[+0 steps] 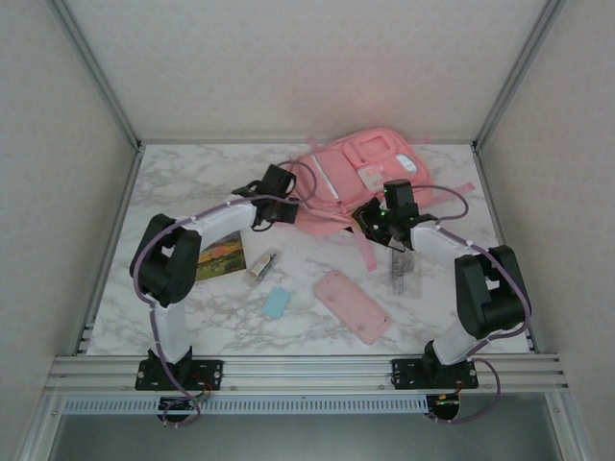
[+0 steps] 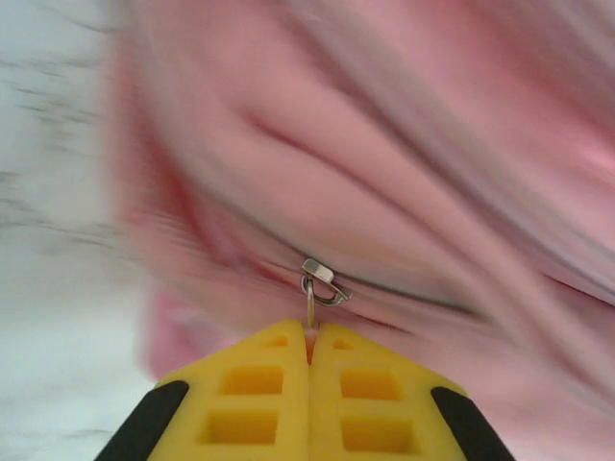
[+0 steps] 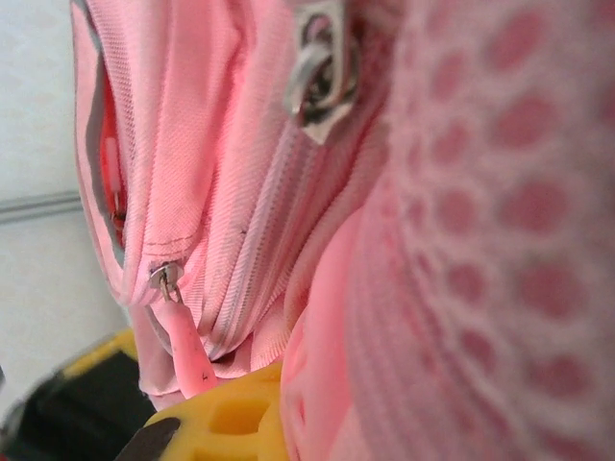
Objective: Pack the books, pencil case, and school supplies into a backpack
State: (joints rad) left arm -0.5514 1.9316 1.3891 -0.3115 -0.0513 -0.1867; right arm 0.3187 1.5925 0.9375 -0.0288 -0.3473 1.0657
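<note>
— Left gripper [image 2: 309, 336], lower centre?
— Clamped on the zipper pull [image 2: 320, 281] of the backpack [image 1: 356, 173], upper centre of the top view.
— Right gripper [image 1: 365, 216]?
— Against pink fabric; cannot tell its grip.

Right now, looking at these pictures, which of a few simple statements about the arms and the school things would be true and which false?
1. The left gripper is shut on a zipper pull of the backpack. True.
2. The pencil case is inside the backpack. False: it lies on the table, nearer the arm bases.
3. The light-blue block lies on the table to the left of the pencil case. True.
4. The landscape book sits on top of the backpack. False: it lies flat on the table beside the left arm.
</note>
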